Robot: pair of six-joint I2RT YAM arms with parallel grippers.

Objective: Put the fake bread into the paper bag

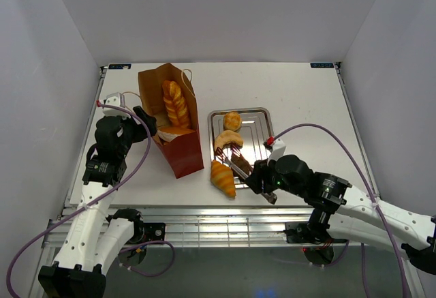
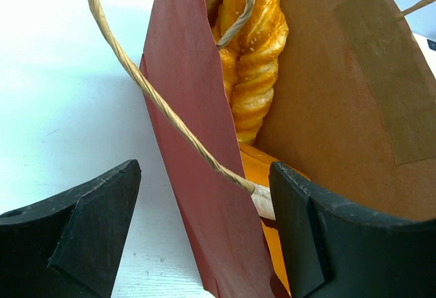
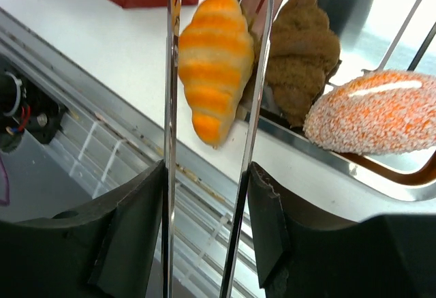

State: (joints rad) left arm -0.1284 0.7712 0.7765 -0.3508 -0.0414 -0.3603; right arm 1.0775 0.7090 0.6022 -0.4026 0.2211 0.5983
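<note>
The red paper bag (image 1: 182, 149) stands open at the left of the table, with a golden braided loaf (image 1: 175, 102) inside, also seen in the left wrist view (image 2: 253, 73). My left gripper (image 2: 204, 223) is open astride the bag's red wall (image 2: 197, 141), one finger inside and one outside. My right gripper (image 3: 208, 202) is half open around slim metal tongs (image 3: 255, 107). The tong arms flank an orange striped croissant (image 3: 214, 59) lying on the table (image 1: 223, 178) by the tray's front left corner. A dark brown pastry (image 3: 300, 52) lies just behind it.
The shallow silver tray (image 1: 259, 117) sits right of the bag, holding a round roll (image 1: 232, 119) and a pale crescent pastry (image 1: 228, 139). A sugared orange-pink pastry (image 3: 375, 110) lies on the tray. The bag's cord handle (image 2: 157, 100) hangs beside my left fingers. The table's front edge is close to the croissant.
</note>
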